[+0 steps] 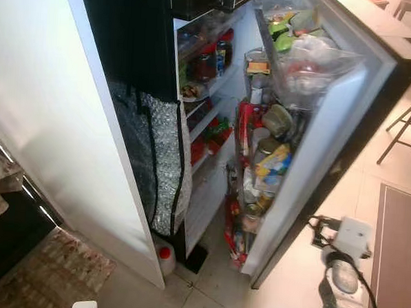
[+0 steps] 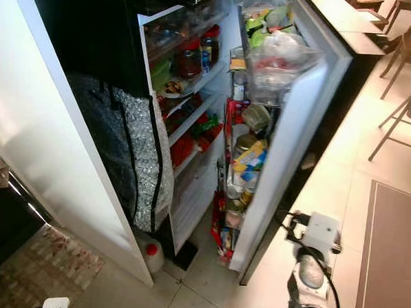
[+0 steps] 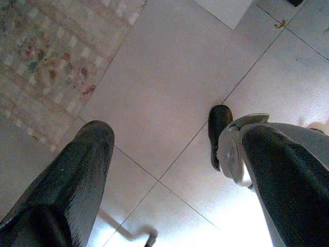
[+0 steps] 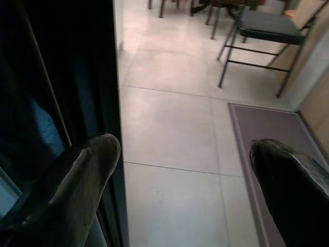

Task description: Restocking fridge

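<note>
Fridge (image 1: 214, 127): stands open, centre of the head views. Left gripper (image 3: 169, 170): fingers wide apart, empty, over floor tiles (image 3: 169, 77), rug (image 3: 46, 56) nearby. Right gripper (image 4: 200, 180): fingers wide apart, empty, beside the door (image 1: 330, 147) edge, chair (image 4: 262, 31) beyond. Door swung toward 2 o'clock, racks packed. Shelves (image 1: 210, 71) hold jars. Silver bag (image 1: 160, 165) hangs at 9 o'clock of the shelves.
</note>
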Robot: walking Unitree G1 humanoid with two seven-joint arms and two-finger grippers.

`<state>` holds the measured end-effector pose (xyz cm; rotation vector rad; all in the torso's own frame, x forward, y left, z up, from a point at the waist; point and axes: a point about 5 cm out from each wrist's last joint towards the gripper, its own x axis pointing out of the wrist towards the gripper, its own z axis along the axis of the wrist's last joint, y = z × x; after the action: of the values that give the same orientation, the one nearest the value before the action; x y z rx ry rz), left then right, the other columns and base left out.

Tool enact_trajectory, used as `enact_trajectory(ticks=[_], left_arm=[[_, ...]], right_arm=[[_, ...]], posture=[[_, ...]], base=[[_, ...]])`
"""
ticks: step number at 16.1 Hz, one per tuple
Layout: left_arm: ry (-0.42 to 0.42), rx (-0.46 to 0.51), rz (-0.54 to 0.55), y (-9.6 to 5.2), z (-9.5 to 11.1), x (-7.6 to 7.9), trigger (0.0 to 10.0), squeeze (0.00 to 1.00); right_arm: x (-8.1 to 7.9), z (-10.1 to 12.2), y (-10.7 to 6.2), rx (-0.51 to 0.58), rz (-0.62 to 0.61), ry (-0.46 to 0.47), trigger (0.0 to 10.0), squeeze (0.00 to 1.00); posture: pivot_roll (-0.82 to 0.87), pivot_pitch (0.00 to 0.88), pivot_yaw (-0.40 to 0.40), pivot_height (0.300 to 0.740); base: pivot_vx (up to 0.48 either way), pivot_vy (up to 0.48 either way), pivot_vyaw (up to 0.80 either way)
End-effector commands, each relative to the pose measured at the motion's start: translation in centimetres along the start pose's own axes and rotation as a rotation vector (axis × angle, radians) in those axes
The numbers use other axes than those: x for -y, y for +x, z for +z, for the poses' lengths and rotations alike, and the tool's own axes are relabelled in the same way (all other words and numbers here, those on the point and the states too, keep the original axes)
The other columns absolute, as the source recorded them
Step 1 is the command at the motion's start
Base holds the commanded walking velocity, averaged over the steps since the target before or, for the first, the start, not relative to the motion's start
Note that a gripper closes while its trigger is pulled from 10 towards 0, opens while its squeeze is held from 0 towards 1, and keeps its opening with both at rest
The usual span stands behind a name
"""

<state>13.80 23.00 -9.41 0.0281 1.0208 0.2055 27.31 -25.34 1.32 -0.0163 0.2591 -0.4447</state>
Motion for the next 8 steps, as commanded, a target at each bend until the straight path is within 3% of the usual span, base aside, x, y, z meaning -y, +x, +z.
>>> enact_trajectory(ticks=[1, 3, 5, 8], left_arm=[[0.012, -0.010, 0.006, -0.1, -0.3, -0.4, 10.0, 0.00], [0.010, -0.007, 0.005, -0.1, -0.3, -0.4, 10.0, 0.00], [0.015, -0.006, -0.002, -0.1, -0.3, -0.4, 10.0, 0.00], [0.016, -0.004, -0.002, -0.1, -0.3, -0.3, 10.0, 0.00]], right_arm=[[-1.2, 1.6, 0.4, 0.080, 0.065, -0.014, 10.0, 0.00], [-3.2, 3.2, 0.5, 0.163, 0.200, -0.047, 10.0, 0.00], [-4.1, 3.9, 0.5, 0.200, 0.260, -0.106, 10.0, 0.00], [-6.6, 6.0, 0.6, 0.258, 0.406, -0.100, 10.0, 0.00]], posture=[[-0.07, 0.000, 0.012, 0.740], [-0.08, 0.000, 0.014, 0.740], [-0.08, 0.000, 0.012, 0.740], [-0.07, 0.000, 0.006, 0.740]], base=[[0.000, 0.000, 0.00], [0.000, 0.000, 0.00], [0.000, 0.000, 0.00], [0.000, 0.000, 0.00]])
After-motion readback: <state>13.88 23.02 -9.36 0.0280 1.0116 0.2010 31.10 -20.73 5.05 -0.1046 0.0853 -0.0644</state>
